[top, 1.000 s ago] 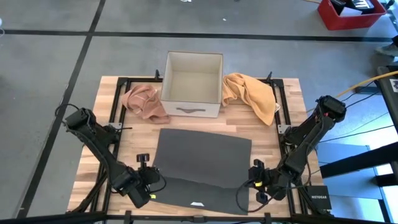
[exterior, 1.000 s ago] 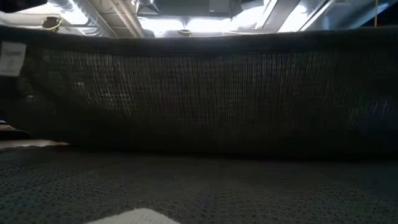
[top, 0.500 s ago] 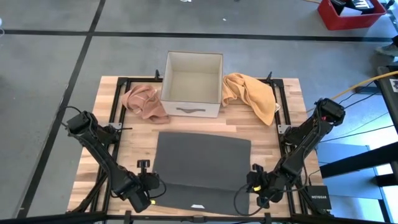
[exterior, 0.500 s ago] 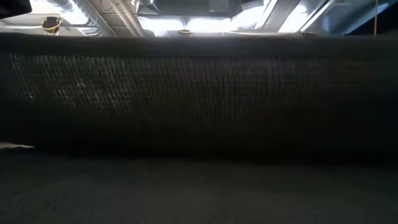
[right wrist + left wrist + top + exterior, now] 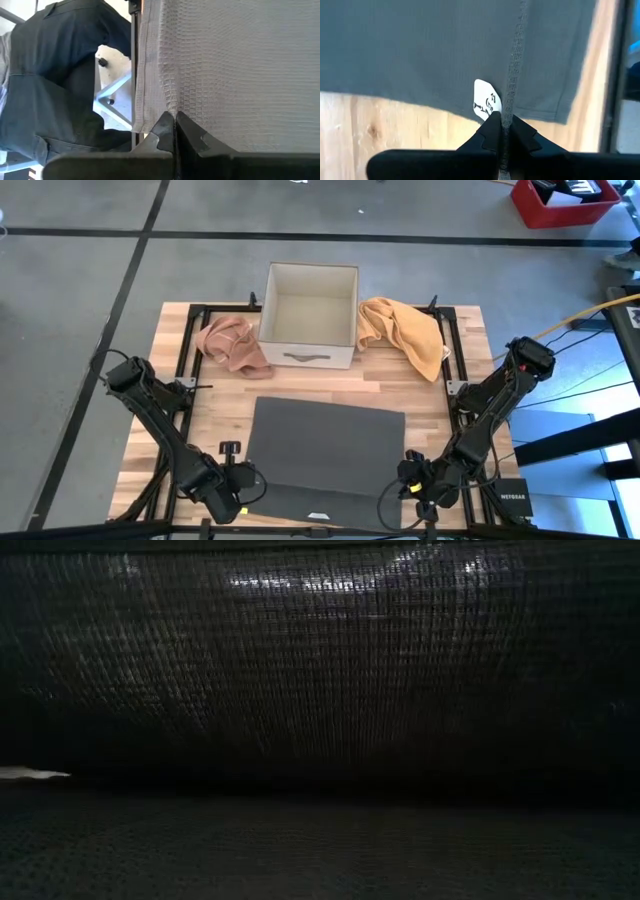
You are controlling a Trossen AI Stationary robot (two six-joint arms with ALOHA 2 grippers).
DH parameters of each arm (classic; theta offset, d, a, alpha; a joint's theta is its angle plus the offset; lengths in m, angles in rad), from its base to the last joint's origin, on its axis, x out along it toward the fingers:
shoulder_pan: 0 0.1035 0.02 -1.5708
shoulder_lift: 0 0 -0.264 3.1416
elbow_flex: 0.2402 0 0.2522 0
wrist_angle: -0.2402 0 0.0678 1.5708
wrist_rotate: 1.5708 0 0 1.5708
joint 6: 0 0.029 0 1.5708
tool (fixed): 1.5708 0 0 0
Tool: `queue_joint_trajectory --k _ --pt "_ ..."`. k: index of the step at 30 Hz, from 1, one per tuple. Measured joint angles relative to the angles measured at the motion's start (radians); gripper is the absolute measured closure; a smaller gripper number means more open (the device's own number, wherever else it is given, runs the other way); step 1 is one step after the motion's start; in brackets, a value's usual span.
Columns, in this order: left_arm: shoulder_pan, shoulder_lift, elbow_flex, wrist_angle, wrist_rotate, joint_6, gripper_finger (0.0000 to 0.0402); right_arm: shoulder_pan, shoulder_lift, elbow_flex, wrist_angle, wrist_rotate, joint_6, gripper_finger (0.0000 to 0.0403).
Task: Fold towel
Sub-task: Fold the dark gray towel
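Observation:
A dark grey towel lies spread on the wooden table, with a white label at its near edge. My left gripper is shut on its left side edge, and my right gripper is shut on its right side edge. Both hold it a short way back from the near end. Between them the cloth rises in a ridge. In the low view this raised towel fills the picture like a curtain. Its far part lies flat on the table. My left gripper pinches the towel's hemmed side edge between its two fingers, coming steeply from above. The hem runs straight away from the fingertips, and the cloth there is lifted off the wood. My right gripper pinches the opposite side edge just inside its hem, slanting down. The cloth stretches smooth away from the fingers.
A beige open box stands at the far middle, with a pink cloth to its left and an orange cloth to its right. A black frame runs along the table's sides. A person in dark trousers stands by the table's near edge.
Both grippers, still shut on the towel, have drawn toward the table's near edge and tipped. The towel's far edge has slid nearer, away from the box. The raised ridge now stands higher in the low view and covers the ceiling lights.

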Motion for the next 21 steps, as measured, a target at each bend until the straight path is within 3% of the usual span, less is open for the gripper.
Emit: queue_joint_trajectory --k 10,16,21 --pt "-0.023 0.035 -0.027 0.015 -0.001 0.000 0.0397 0.018 0.052 0.000 0.057 0.022 -0.001 0.0398" --pt "-0.022 0.038 -0.060 0.062 0.007 -0.030 0.0400 0.019 0.108 0.000 0.137 -0.065 -0.001 0.0397" --pt "-0.022 0.038 -0.061 0.090 0.014 -0.027 0.0394 0.018 0.132 0.000 0.162 -0.078 -0.007 0.0397"
